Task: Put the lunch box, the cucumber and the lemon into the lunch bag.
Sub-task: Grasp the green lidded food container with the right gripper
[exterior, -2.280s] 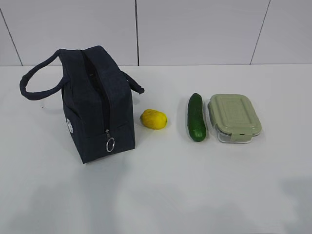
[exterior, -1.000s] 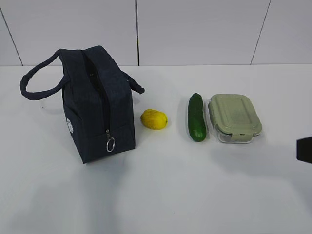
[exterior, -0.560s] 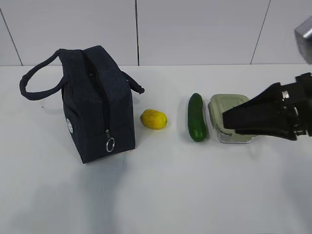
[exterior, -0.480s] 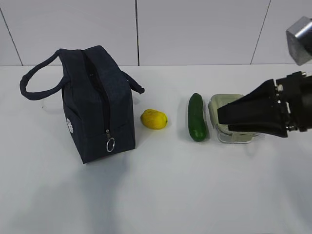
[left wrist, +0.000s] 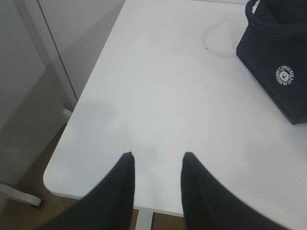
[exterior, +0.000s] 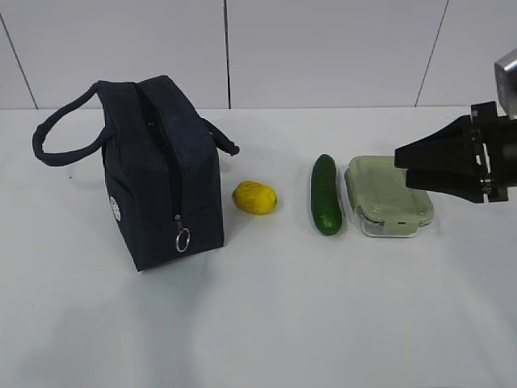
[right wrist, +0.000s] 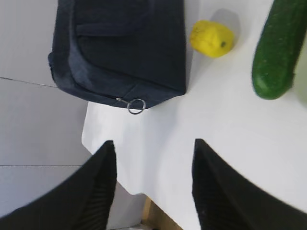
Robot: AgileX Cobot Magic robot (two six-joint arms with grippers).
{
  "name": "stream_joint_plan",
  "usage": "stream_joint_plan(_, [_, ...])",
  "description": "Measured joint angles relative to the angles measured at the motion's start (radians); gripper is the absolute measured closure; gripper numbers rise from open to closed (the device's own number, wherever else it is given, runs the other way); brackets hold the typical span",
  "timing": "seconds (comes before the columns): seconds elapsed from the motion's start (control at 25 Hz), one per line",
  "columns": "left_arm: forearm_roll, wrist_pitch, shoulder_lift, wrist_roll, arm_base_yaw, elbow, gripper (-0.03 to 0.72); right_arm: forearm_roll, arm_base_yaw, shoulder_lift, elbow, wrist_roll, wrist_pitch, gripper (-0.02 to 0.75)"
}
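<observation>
Bright, even light, soft shadows; both wrist views slightly blurred.

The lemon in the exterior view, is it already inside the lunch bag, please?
No, the lemon lies on the white table just right of the lunch bag, between it and the cucumber.

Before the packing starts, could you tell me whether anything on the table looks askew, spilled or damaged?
Nothing stands out: the bag stands upright, and the lemon, cucumber and lidded lunch box lie intact in a row.

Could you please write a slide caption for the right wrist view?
Open right gripper above the table edge, facing the lunch bag, lemon and cucumber.
</observation>
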State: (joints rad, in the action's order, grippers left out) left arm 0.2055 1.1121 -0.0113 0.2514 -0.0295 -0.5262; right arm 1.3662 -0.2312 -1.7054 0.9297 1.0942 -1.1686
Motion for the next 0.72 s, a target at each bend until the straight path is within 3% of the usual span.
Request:
stream_joint_plan(0.24, [0.0, 0.0, 0.0, 0.0, 0.0, 0.0, 0.453, -0.126, -0.087, -0.072, 0.1, -0.025, 0.0, 0.356])
stream_joint_plan(0.6, [0.0, 0.0, 0.0, 0.0, 0.0, 0.0, 0.453, -0.318, -0.093, -0.162, 0.33, -0.053, -0.005, 0.353])
stream_joint_plan(0.72, [0.0, 0.0, 0.0, 0.0, 0.0, 0.0, 0.453, -0.337, -0.093, -0.162, 0.38, -0.059, -0.009, 0.314])
